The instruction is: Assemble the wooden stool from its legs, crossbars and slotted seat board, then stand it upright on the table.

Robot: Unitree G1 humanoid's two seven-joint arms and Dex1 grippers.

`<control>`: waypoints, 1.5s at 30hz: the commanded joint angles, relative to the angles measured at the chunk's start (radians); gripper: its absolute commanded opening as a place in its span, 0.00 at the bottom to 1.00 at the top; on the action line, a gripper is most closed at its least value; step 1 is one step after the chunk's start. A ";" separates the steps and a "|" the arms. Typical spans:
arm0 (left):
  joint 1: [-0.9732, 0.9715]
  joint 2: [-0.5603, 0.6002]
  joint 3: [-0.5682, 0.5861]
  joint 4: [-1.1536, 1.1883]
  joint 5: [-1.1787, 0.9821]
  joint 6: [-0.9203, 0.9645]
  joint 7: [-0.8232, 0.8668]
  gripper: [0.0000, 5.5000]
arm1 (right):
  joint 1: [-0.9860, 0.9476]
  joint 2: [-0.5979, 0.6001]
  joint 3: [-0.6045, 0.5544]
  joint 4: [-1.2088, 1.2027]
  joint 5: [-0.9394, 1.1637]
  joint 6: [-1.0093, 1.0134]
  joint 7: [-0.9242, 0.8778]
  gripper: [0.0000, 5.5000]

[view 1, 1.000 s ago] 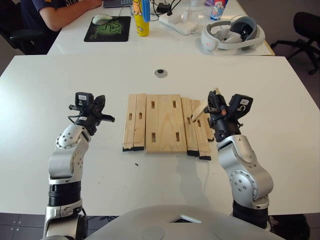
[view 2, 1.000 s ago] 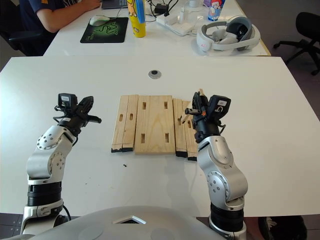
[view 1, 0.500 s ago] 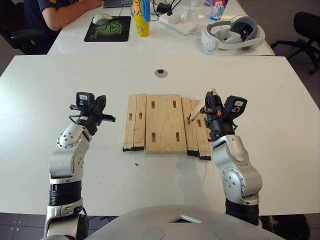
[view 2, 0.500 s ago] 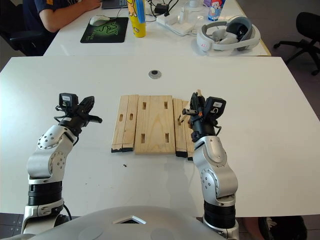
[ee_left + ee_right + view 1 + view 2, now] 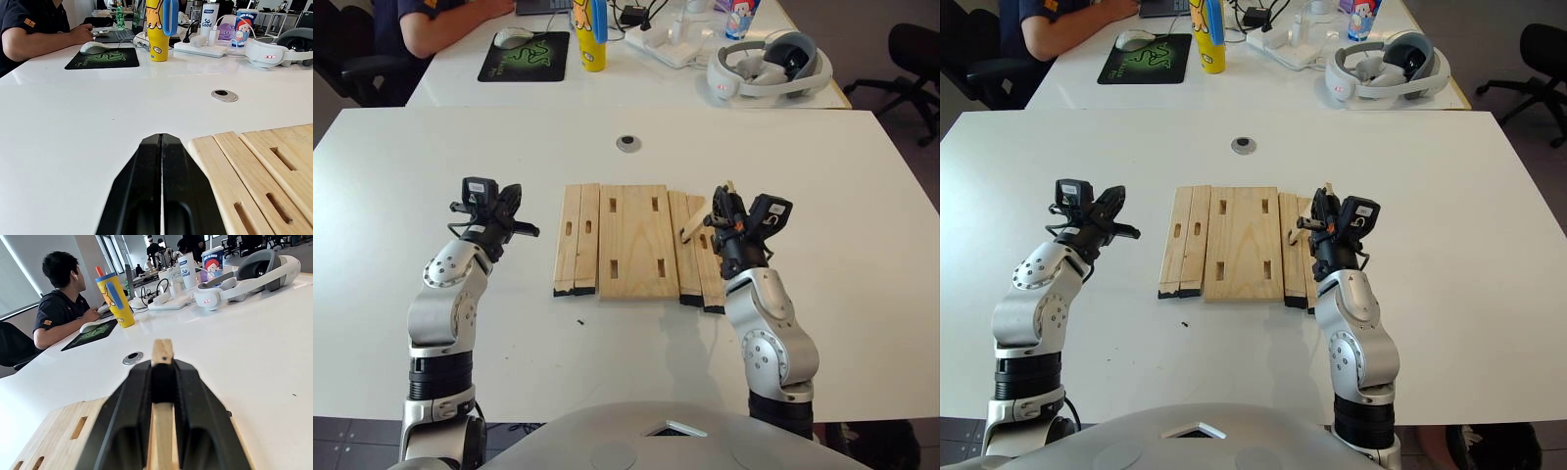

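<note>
Crossbar (image 5: pixel 162 351) is pinched between the two fingers of the right gripper (image 5: pixel 162 372), right of centre in the head view, with its lower end over two leg boards (image 5: pixel 697 269). Left of these, mid-frame, the slotted seat board (image 5: pixel 631 240) lies flat on the white table (image 5: pixel 822 176). Two more slotted boards (image 5: pixel 578 238) touch its left edge. The left gripper (image 5: pixel 161 139), fingers pressed together on nothing, sits centre left, apart from them.
</note>
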State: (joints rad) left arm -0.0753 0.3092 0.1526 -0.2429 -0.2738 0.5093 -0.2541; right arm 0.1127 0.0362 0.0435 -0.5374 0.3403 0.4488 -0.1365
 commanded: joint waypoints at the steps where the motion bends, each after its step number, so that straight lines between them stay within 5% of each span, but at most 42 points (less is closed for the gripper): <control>1: -0.016 0.011 0.003 0.003 0.000 0.009 -0.007 0.00 | 0.011 0.005 -0.009 0.007 -0.020 -0.016 0.006 0.08; 31: -0.082 0.081 -0.012 0.000 -0.006 0.080 -0.094 0.00 | 0.197 0.005 0.167 0.138 -0.335 -0.216 0.011 0.08; 45: -0.064 0.065 -0.010 -0.023 -0.003 0.093 -0.080 0.00 | 0.152 -0.007 0.190 0.133 -0.421 0.004 0.045 0.08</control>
State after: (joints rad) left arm -0.1493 0.3764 0.1394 -0.2513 -0.2749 0.5917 -0.3405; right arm 0.2033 0.0355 0.2595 -0.4874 -0.0938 0.3231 -0.0971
